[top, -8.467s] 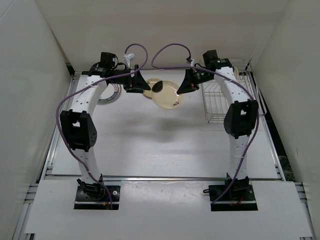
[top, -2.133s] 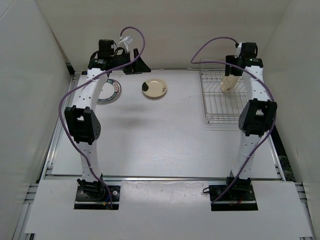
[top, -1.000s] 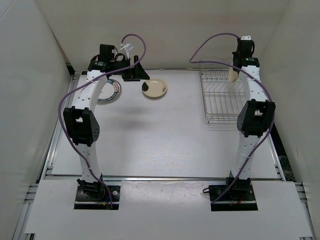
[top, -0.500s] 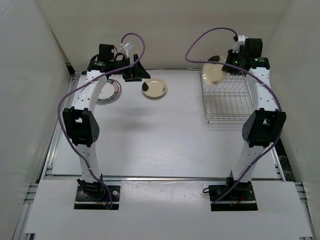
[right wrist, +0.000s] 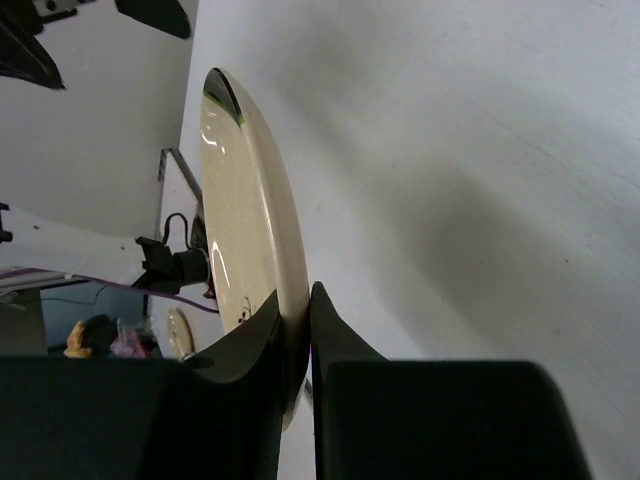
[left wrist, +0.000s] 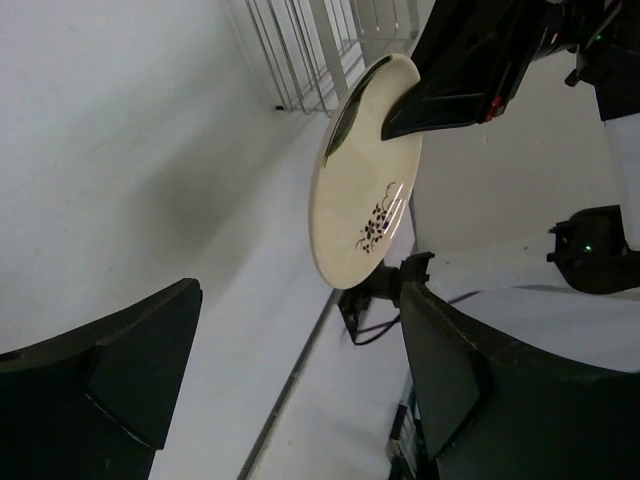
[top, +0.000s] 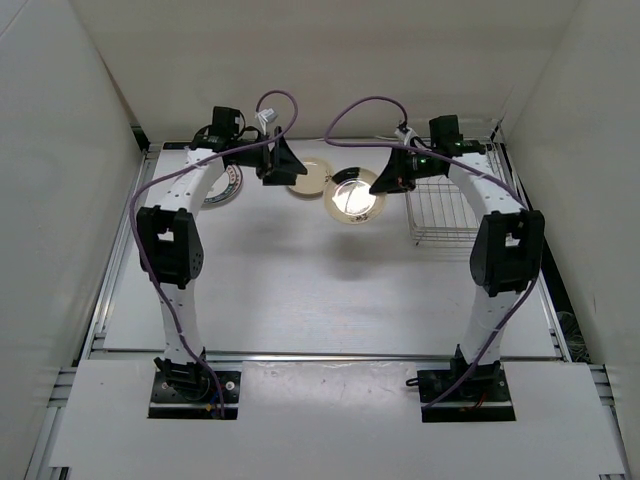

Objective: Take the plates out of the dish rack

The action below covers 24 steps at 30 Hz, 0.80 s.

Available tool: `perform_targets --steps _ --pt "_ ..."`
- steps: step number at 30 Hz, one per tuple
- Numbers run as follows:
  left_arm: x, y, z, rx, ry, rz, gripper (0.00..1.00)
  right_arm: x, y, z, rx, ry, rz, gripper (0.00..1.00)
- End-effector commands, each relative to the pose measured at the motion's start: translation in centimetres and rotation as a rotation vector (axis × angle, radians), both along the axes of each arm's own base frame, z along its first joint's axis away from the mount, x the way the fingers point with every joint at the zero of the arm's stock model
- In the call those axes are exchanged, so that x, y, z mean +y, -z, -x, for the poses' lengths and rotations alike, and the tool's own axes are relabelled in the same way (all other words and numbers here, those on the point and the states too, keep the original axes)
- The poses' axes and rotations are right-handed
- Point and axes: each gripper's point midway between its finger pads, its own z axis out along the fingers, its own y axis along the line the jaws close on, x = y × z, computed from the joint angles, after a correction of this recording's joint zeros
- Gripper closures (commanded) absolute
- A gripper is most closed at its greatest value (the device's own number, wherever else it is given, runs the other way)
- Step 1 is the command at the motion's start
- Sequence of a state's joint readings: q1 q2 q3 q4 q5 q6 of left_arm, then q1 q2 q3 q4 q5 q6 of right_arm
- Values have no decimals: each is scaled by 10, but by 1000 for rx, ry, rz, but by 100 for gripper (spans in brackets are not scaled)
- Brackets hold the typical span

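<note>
Top external view has the right gripper [top: 382,183] reaching in toward the middle of the table [top: 300,290] with a cream plate [top: 357,197] pinched at its rim. The plate hangs clear of the tabletop, just left of the dish rack [top: 440,210] and between the two arms. The left gripper [top: 285,160] points across at it from the other side, near the plate's far edge but apart from it. From the left wrist camera the plate stands almost on edge, slightly tilted. Its pale face is turned this way, with a dark patch along the upper rim and a small dark sprig lower down. The right gripper's black fingers are clamped on the rim at the upper right. The left jaws are spread wide on either side of that view with only air between them, the plate a little way ahead and touching neither. The right wrist camera sees the plate edge-on, its rim squeezed tight between the two fingers. Back in the top view, a second cream plate [top: 312,180] lies flat on the table just beside the held one, partly hidden under the left gripper. Further left a plate with a dark patterned rim [top: 226,188] lies flat too, half covered by the left arm. The rack sits at the table's far right, beneath the right arm.
</note>
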<state>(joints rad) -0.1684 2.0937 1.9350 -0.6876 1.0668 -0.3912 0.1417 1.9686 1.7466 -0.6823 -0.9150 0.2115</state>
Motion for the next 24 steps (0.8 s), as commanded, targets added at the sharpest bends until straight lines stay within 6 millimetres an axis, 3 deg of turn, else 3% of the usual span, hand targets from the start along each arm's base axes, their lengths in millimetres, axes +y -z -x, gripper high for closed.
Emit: perform_targets --steps 1,7,12,18,24 --pt "-18 -5 20 39 89 68 10 21 -25 -2 -36 -70 -97 99" --pt "-29 14 19 78 102 57 17 39 -24 -3 -37 -119 -123 99" --pt "-39 15 22 70 123 58 26 44 -14 -6 -16 -123 -123 99" --pt "-39 21 22 97 120 56 46 45 -18 -10 -21 -120 -126 99" --pt "-43 29 23 105 122 47 76 46 -18 -12 -29 -127 -135 99"
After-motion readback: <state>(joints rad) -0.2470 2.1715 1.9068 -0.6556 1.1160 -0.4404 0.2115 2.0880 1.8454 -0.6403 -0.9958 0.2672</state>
